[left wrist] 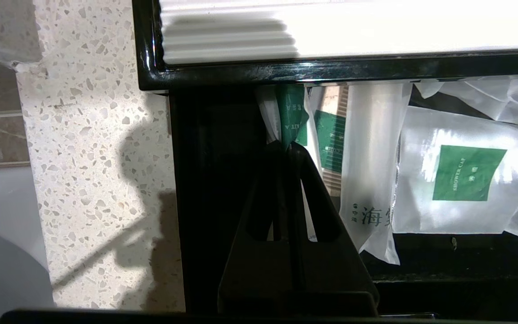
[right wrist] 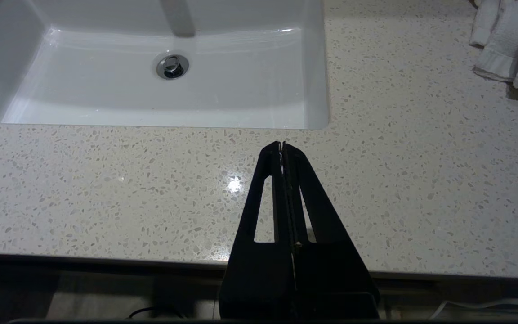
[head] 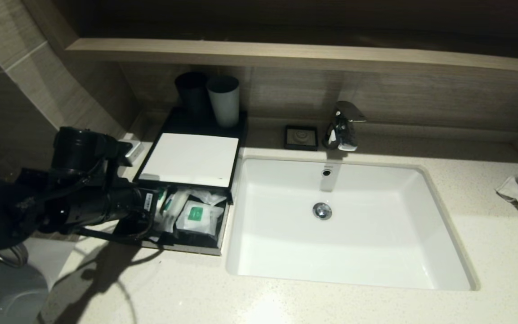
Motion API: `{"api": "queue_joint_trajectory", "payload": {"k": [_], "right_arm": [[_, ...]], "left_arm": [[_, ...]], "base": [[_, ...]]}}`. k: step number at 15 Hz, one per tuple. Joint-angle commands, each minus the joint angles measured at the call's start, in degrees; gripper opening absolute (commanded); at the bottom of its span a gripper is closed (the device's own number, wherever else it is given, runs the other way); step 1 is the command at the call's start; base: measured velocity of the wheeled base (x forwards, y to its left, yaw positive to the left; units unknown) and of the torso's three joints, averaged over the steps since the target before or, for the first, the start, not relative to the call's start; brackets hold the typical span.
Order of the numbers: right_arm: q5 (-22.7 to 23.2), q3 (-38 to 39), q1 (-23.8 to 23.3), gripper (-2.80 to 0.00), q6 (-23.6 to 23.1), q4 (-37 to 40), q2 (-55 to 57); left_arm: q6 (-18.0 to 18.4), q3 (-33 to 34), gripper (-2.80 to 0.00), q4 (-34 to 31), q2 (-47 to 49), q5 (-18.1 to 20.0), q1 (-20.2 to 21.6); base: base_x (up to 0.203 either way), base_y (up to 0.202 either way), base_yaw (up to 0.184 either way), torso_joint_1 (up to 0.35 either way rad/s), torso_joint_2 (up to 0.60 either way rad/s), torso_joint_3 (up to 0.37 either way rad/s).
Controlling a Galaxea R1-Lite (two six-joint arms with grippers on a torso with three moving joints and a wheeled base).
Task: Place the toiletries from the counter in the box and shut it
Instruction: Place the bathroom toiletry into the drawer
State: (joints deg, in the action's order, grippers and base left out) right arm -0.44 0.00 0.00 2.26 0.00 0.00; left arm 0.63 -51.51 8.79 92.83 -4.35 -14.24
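Head view: the left gripper (head: 154, 211) is at the left end of the open drawer (head: 182, 245) of the box (head: 191, 157), which sits on the counter (head: 286, 301) left of the sink (head: 349, 225).
Left gripper: its fingers are pressed nearly together, pinching the end of a slim packet (left wrist: 291, 114) over the drawer.
Packets: all the ones I can see lie in the drawer, such as the square pouch (left wrist: 466, 175) and a long packet (left wrist: 369, 171). None show on the counter.
Poor view: the arm hides the drawer's left corner in the head view, so a packet could be tucked there.
Right gripper: the right gripper (right wrist: 282, 146) is closed on nothing and hangs over the counter in front of the sink.
Step now: I think it is setting down the last packet.
What could go wrong: the packet ends stick up and back under the top. If the drawer is pushed in like that, a packet may catch on the black rim and get crushed, or stop the drawer. The thin packet may also cling to the fingers and get pulled back out.
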Motion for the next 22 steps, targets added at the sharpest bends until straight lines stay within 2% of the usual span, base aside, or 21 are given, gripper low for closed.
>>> {"api": "queue_joint_trajectory", "payload": {"k": [1, 9, 12, 13, 14, 20, 22], "right_arm": [[0.0, 0.0, 0.0, -2.8, 0.03, 0.0, 0.09], [0.0, 0.0, 0.0, -2.8, 0.03, 0.0, 0.09], [0.0, 0.0, 0.0, -2.8, 0.03, 0.0, 0.09], [0.0, 0.0, 0.0, -2.8, 0.03, 0.0, 0.09], [0.0, 0.0, 0.0, -2.8, 0.03, 0.0, 0.09], [0.0, 0.0, 0.0, -2.8, 0.03, 0.0, 0.09], [0.0, 0.0, 0.0, -2.8, 0.03, 0.0, 0.09]], "left_arm": [[0.06, 0.0, 0.0, 0.09, -0.96, -0.04, 0.0], [0.07, 0.68, 0.0, -0.75, -7.04, 0.12, -0.21], [-0.21, 0.9, 0.0, -3.57, -10.58, 0.47, -0.68], [-0.26, 0.99, -2.06, -5.3, -12.23, 0.56, -0.82], [-0.3, 1.04, -2.8, -7.14, -13.84, 0.68, -0.94], [-0.75, 2.65, -2.8, -18.2, -22.7, 0.9, -1.76], [-1.38, 4.93, -2.8, -18.61, -24.16, 0.92, -1.76]], "base": [[0.0, 0.0, 0.0, 0.0, 0.0, 0.0], [0.0, 0.0, 0.0, 0.0, 0.0, 0.0], [0.0, 0.0, 0.0, 0.0, 0.0, 0.0], [0.0, 0.0, 0.0, 0.0, 0.0, 0.0], [0.0, 0.0, 0.0, 0.0, 0.0, 0.0], [0.0, 0.0, 0.0, 0.0, 0.0, 0.0], [0.0, 0.0, 0.0, 0.0, 0.0, 0.0]]}}
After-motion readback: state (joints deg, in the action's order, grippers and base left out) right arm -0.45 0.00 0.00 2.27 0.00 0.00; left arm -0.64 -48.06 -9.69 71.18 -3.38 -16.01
